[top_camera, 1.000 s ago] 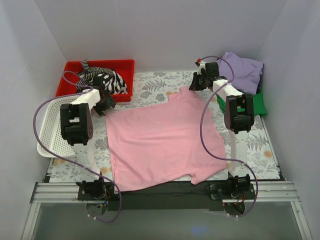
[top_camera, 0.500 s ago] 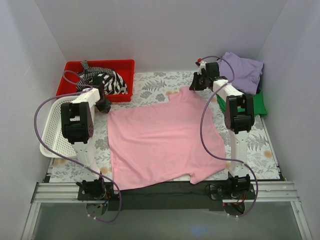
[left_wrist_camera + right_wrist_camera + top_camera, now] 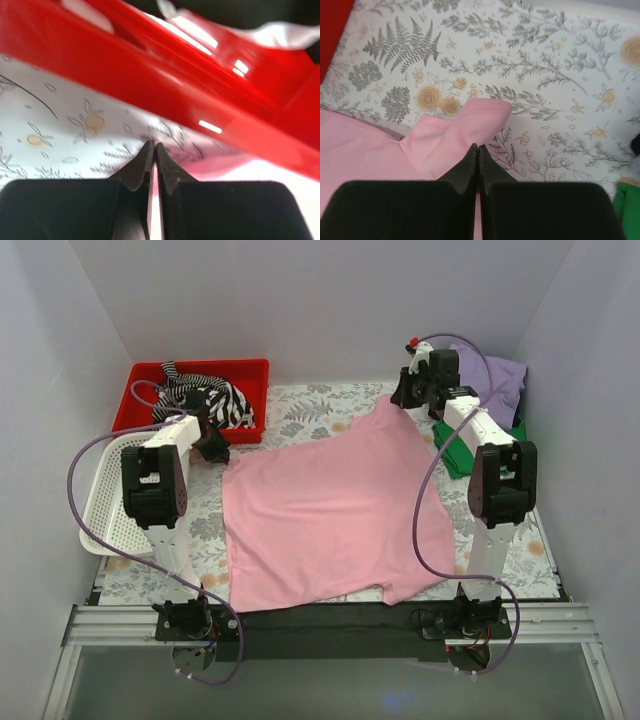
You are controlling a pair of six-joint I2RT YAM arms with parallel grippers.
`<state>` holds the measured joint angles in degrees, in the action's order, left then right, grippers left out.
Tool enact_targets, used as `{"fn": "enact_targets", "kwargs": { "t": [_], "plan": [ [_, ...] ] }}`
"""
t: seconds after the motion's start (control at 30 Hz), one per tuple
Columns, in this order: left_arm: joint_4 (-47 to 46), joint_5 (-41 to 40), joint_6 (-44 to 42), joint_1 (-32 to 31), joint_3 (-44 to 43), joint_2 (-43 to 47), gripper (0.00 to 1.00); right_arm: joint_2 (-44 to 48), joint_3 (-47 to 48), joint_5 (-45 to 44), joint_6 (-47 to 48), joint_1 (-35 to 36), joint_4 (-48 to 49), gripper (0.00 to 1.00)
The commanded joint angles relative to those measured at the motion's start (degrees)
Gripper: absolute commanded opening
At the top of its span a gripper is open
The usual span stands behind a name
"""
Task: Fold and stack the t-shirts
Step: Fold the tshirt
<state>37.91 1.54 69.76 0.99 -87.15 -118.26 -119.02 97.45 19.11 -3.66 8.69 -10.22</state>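
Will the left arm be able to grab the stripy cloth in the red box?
Probably yes: its fingers sit shut just outside the red box, and the stripy cloth lies uncovered inside it.

No legible text, label, brand, number or sign appeared in any of the three views.

High rear overview of the whole table (image 3: 300, 412); wrist views close, low over its floral cover (image 3: 545, 75).
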Motion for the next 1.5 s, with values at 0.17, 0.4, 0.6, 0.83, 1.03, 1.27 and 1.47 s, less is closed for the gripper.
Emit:
{"fn": "enact_targets", "kwargs": {
  "t": [0.17, 0.4, 0.6, 0.83, 1.03, 1.27, 1.47],
  "plan": [
    [1.8, 3.9, -2.3, -0.2, 1.0, 12.2, 0.00, 10.9, -5.1, 0.1, 3.3, -0.1, -1.8, 0.01],
    [1.0, 9.5, -2.7, -0.2, 6.2, 17.4, 0.00, 16.2, -14.4, 0.0, 3.0, -0.1, -2.8, 0.01],
    [3.3, 9.9, -3.8, -2.0, 11.1, 22.3, 0.00, 21.4, -21.1, -0.7, 3.0, 0.0, -2.9, 0.01],
    [4.5, 10.9, -3.1, -3.3, 19.3, 29.6, 0.00, 27.9, -27.2, -5.7, 2.6, 0.1, -4.5, 0.01],
    [5.9, 7.8, -2.7, -3.5, 23.1, 31.4, 0.00, 28.8, -31.3, -7.2, 1.0, 0.3, -8.9, 0.01],
    [6.7, 1.6, -2.1, -3.5, 26.0, 31.1, 0.00, 28.2, -34.6, -13.7, -1.1, 0.3, -11.3, 0.01],
    [6.3, -5.6, -1.0, -3.5, 27.6, 29.5, 0.00, 26.0, -35.0, -23.8, -3.6, 0.4, -13.3, 0.01]
  ]
}}
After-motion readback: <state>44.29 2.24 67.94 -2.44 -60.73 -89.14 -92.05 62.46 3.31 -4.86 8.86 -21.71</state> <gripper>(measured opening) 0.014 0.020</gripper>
